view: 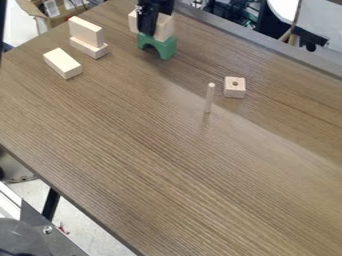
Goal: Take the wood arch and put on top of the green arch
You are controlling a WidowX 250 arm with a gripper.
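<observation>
The pincer [147,31] is at the wood arch [164,27], above the green arch [168,48]; its opening and its hold I cannot tell.

The single camera is placed above the tabletop [194,165] and it looks down at a slant, far enough to include the left edge and the far edge of the tabletop.
</observation>
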